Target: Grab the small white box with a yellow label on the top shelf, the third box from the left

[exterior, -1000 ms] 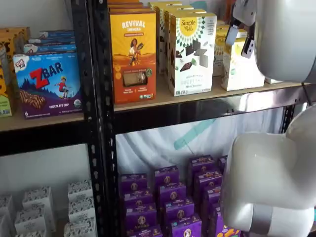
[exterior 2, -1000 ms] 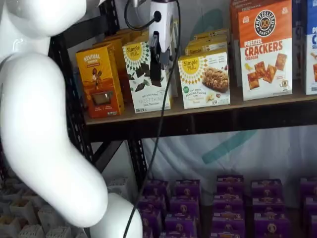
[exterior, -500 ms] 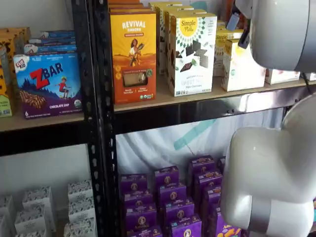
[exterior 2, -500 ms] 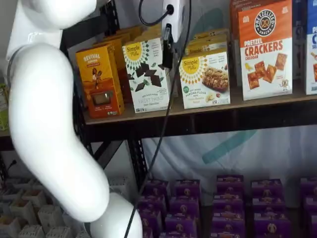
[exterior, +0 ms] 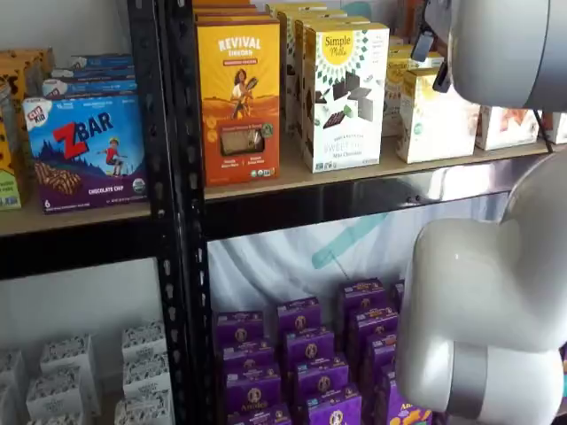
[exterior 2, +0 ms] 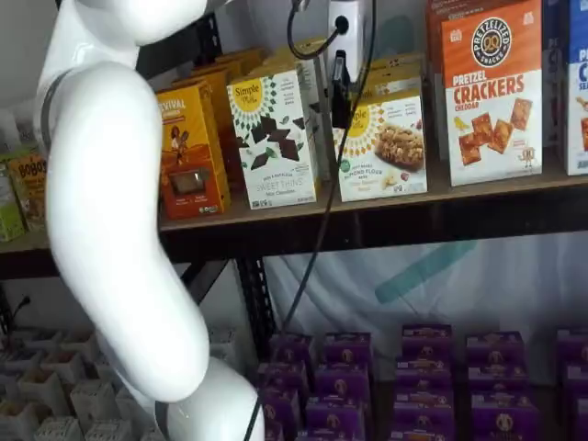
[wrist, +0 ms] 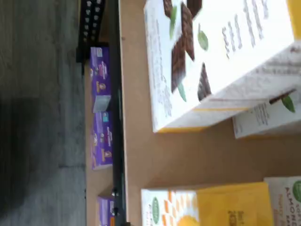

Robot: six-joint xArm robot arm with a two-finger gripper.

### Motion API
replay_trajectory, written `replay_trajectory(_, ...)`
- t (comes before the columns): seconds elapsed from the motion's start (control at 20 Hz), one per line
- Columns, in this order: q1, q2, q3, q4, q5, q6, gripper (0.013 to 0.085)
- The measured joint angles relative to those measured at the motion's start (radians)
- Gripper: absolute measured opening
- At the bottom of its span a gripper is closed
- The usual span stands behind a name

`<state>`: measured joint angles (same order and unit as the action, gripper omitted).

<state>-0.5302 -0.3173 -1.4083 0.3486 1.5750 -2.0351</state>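
The white-bodied gripper with black fingers (exterior 2: 339, 92) hangs in front of the top shelf, side-on, so I cannot tell whether its fingers are apart or together; nothing is held in them.

In the wrist view, the tan wooden board of the top shelf (wrist: 188, 150) fills the middle, with the tall white box printed with dark chocolate squares (wrist: 211, 56) on it and the short white carton with a pale yellow sunburst label (wrist: 207, 205) just beside, a bare strip of board between them. Purple boxes (wrist: 99, 117) show on the level below.

In a shelf view, the gripper (exterior: 436, 64) shows only partly beside the big white arm, near the small white box (exterior: 434, 115), which stands to the right of the chocolate-square box (exterior: 344, 93) and the orange box (exterior: 239, 97).

In a shelf view, the fingers hang at the left upper corner of the small white box (exterior 2: 381, 147), left of the orange-and-white cracker box (exterior 2: 491, 92).

The approach looks nearly done; closing on the box and lifting remain. Compared with half a second ago, the gripper has shifted right, from the chocolate-square box's edge toward the target.
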Motion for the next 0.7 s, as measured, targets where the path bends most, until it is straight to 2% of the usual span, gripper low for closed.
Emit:
replay_trajectory(0.2, 0.007, 0.026, 0.002, -0.017, -0.031, -0.007, 0.085)
replay_trajectory(0.45, 0.023, 0.053, -0.02, -0.055, -0.028, 0.0, 0.085)
replay_trajectory(0.7, 0.058, 0.071, -0.046, -0.121, -0.009, 0.025, 0.085)
